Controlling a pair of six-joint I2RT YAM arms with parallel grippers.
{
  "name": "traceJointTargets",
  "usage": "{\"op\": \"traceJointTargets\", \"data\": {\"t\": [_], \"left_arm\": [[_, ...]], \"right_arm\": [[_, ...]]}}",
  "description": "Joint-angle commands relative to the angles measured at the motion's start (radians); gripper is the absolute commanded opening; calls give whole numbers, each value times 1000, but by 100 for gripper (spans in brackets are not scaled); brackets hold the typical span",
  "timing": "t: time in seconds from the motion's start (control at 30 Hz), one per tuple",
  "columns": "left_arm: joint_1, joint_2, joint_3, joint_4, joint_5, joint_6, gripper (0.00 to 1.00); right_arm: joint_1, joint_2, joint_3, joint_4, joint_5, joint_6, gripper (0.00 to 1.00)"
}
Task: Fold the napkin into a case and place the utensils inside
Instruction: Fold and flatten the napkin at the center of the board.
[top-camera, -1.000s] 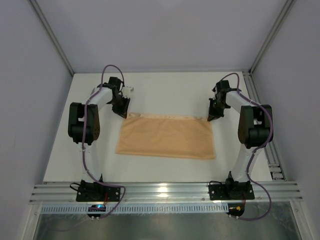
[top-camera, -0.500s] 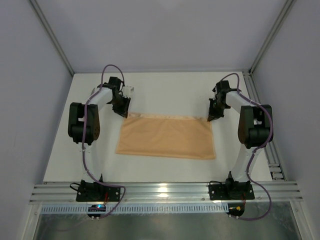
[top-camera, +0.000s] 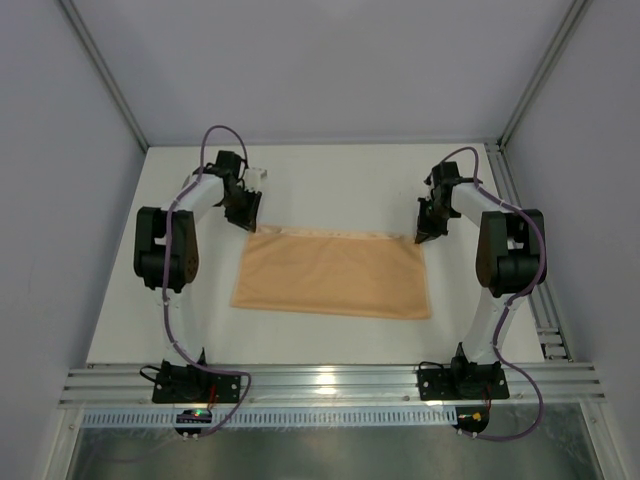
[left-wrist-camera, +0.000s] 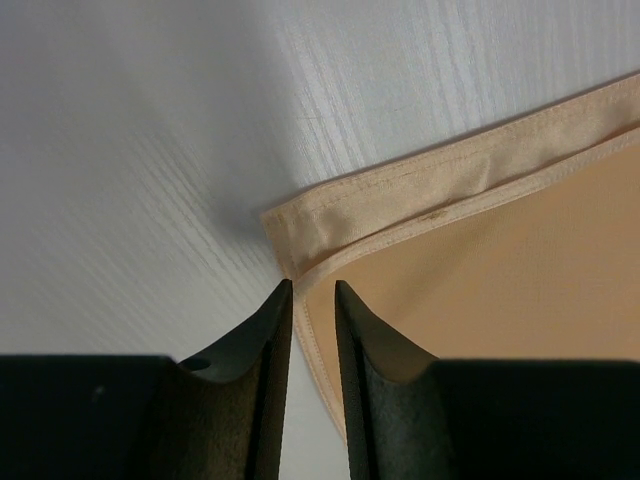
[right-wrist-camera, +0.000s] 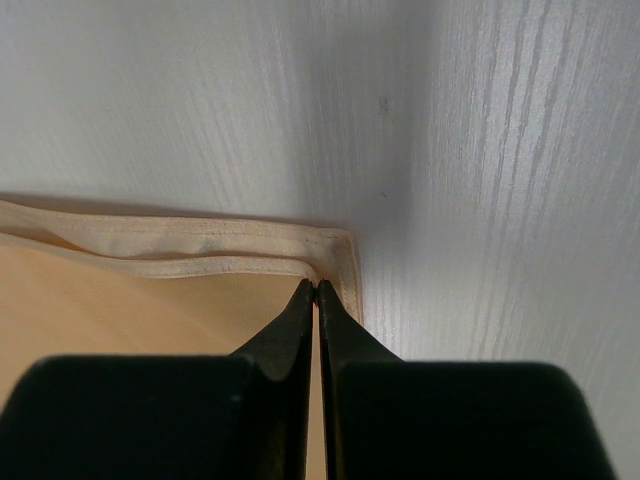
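On the worktop (top-camera: 330, 180), midway across, the napkin (top-camera: 333, 274) lies folded flat, and your left gripper (left-wrist-camera: 312, 288) stands parted a crack over its far left corner, grasping nothing. Your right gripper (right-wrist-camera: 316, 286) is clenched tight at the far right corner, though I can't tell if it has caught cloth. First close the left one on its corner, and keep the right one shut where it is.

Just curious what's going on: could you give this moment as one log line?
napkin folded flat on table | left gripper slightly open at far-left corner | right gripper shut on far-right corner
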Motion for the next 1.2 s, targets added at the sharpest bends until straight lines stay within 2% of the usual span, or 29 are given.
{"op": "traceJointTargets", "data": {"t": [0.0, 0.13, 0.27, 0.7, 0.93, 1.07, 1.17], "left_arm": [[-1, -42, 4, 2, 17, -4, 25], [-1, -36, -24, -4, 5, 0, 24], [-1, -36, -65, 39, -44, 8, 27], [-3, -26, -39, 36, -23, 6, 27], [-7, -57, -78, 67, -7, -31, 17], [-6, -66, -70, 64, -27, -17, 2], [-6, -72, -64, 58, -33, -12, 0]], "right_arm": [[0, -27, -4, 12, 11, -3, 3], [0, -33, -4, 11, 17, -5, 3], [0, -30, -3, 11, 20, -8, 3], [0, -34, -4, 8, 22, -10, 3], [0, -42, -7, 8, 24, -8, 3], [0, -42, -7, 6, 24, -8, 3], [0, -45, -7, 6, 24, -6, 3]]}}
